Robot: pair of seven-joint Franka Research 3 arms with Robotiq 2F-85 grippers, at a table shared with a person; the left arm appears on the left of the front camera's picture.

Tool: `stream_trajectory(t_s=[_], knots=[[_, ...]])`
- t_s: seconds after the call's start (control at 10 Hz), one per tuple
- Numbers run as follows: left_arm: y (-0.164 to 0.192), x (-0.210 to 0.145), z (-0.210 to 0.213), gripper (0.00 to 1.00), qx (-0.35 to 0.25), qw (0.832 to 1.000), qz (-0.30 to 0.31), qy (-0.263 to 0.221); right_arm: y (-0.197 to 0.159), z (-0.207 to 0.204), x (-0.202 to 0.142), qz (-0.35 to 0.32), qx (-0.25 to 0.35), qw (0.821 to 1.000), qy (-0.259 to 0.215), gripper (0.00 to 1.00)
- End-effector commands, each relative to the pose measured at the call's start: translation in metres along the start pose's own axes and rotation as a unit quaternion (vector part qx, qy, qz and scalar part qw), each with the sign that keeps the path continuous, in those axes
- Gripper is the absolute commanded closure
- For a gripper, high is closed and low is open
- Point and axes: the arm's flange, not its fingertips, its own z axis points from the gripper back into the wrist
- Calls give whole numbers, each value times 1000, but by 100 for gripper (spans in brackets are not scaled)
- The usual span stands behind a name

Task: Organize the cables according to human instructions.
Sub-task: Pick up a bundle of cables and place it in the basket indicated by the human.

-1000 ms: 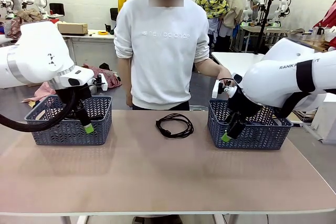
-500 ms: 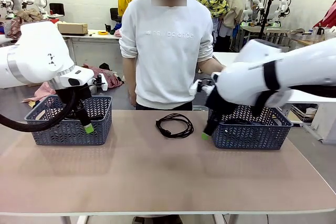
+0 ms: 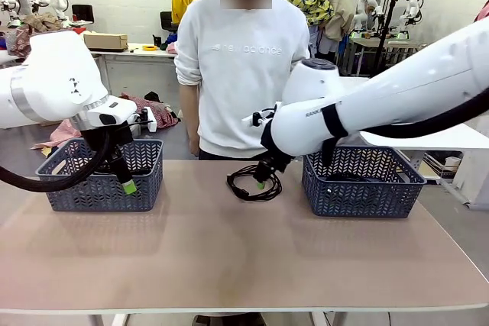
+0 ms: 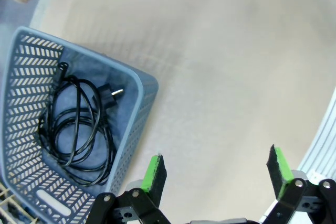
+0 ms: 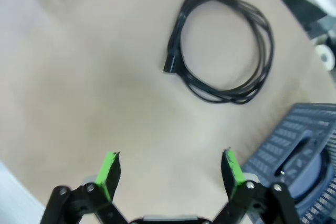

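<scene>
The near half of the tan worktop [image 3: 229, 265] lies bare across the lower part of the front view. In the middle band, at frame left, the left hand [image 3: 126, 181] hangs in front of a grey-blue perforated basket [image 3: 69, 188], its green pad low against the basket's front wall; in the left wrist view the left hand [image 4: 215, 169] stands wide, its two green pads [image 4: 155, 170] rising from the bottom edge with nothing between them, over bare worktop just beside the basket's corner. That basket [image 4: 134, 114] fills the left of the wrist frame and holds one coiled black cable [image 4: 76, 129], its plug lying toward the basket's upper middle. At the centre of the front view, a little beyond mid-worktop, a second coiled cable [image 3: 246, 185] lies flat on the surface, and the right arm reaches across from the right of the frame so that the right hand [image 3: 262, 179] overlaps the coil's right side in this view; it is high over bare worktop, short of the cable. The right wrist view shows the right hand [image 5: 170, 174] spread wide and empty, pads at the bottom edge, with the looped cable [image 5: 226, 45] in the upper middle, apart from the fingers, one plug end at the loop's left. To the right stands a second basket [image 3: 363, 188] with dark cable inside. Beyond the far edge a person [image 3: 241, 66] in a white sweatshirt stands at centre.
</scene>
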Motion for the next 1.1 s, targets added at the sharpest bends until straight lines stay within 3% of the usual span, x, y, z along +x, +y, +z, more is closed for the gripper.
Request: stream_trajectory(t_s=[0.0, 0.4, 1.0], knots=[[1, -3, 2, 0, -1, 1000, 0, 3, 7, -9, 39, -25, -15, 999, 18, 0], [1, -3, 2, 0, -1, 1000, 0, 3, 8, -34, 81, -44, -5, 998, 37, 0], [1, -3, 2, 0, -1, 1000, 0, 3, 6, -38, 73, -34, 13, 999, 33, 0]])
